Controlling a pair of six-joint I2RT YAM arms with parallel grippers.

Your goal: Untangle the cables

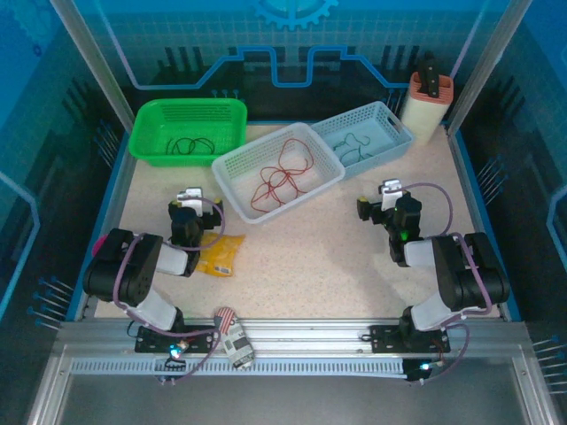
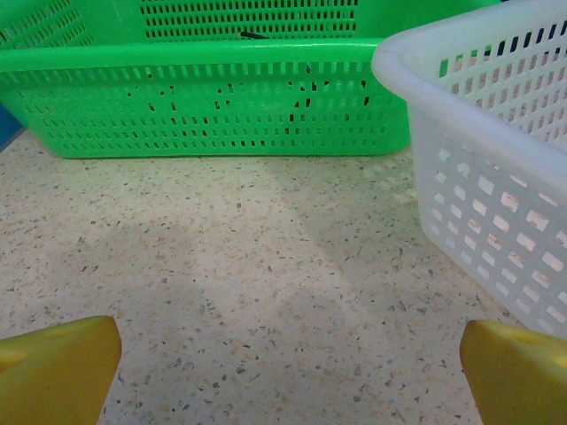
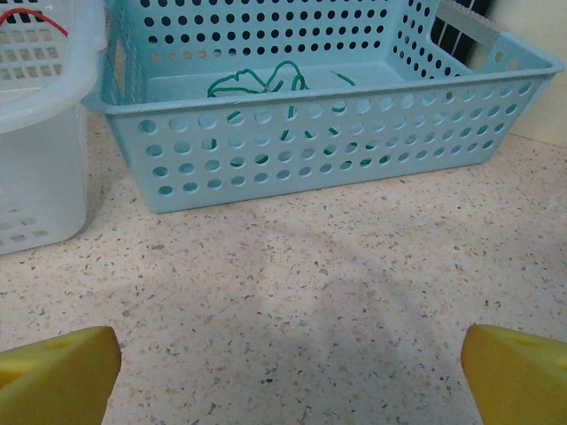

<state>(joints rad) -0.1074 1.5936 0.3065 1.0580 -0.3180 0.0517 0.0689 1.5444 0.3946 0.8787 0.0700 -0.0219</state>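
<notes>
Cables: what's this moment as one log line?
red cable in white basket | black cable in green basket | green cable in blue basket | left gripper open | right gripper open

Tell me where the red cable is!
The red cable lies inside the white basket, in the middle of the top view, between the green basket and blue basket.

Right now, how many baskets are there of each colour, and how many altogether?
Green basket: 1
White basket: 1
Blue basket: 1
Total: 3 baskets
</notes>
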